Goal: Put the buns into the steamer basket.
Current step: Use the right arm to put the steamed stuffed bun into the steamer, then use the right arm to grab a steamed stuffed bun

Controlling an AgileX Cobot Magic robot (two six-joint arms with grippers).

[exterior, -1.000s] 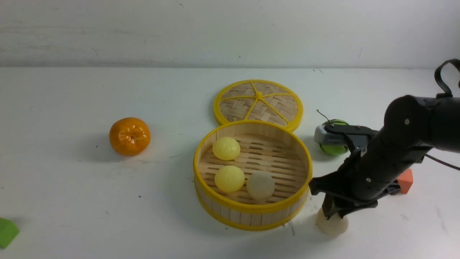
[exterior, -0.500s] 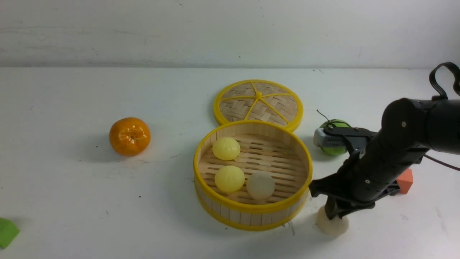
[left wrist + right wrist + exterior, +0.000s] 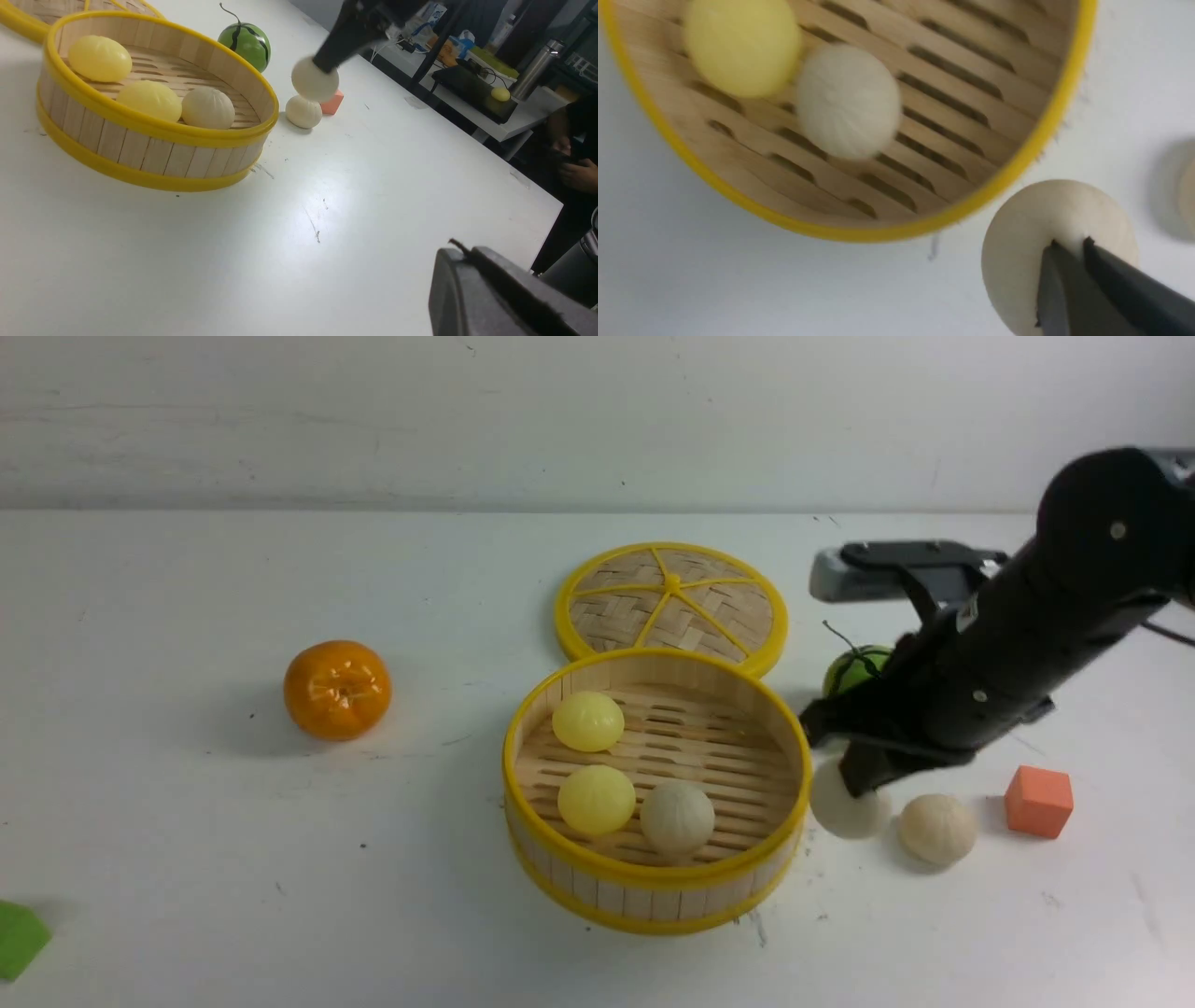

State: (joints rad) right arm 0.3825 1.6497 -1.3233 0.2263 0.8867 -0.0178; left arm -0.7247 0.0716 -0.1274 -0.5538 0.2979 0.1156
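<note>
Your right gripper (image 3: 854, 784) pinches a cream bun (image 3: 843, 810), airborne centre-right beside the steamer basket (image 3: 653, 901); your left gripper (image 3: 462, 252) sits closed, empty.

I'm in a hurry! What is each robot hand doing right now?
Left gripper: closed, empty.
Right gripper: closed on a cream bun.
</note>
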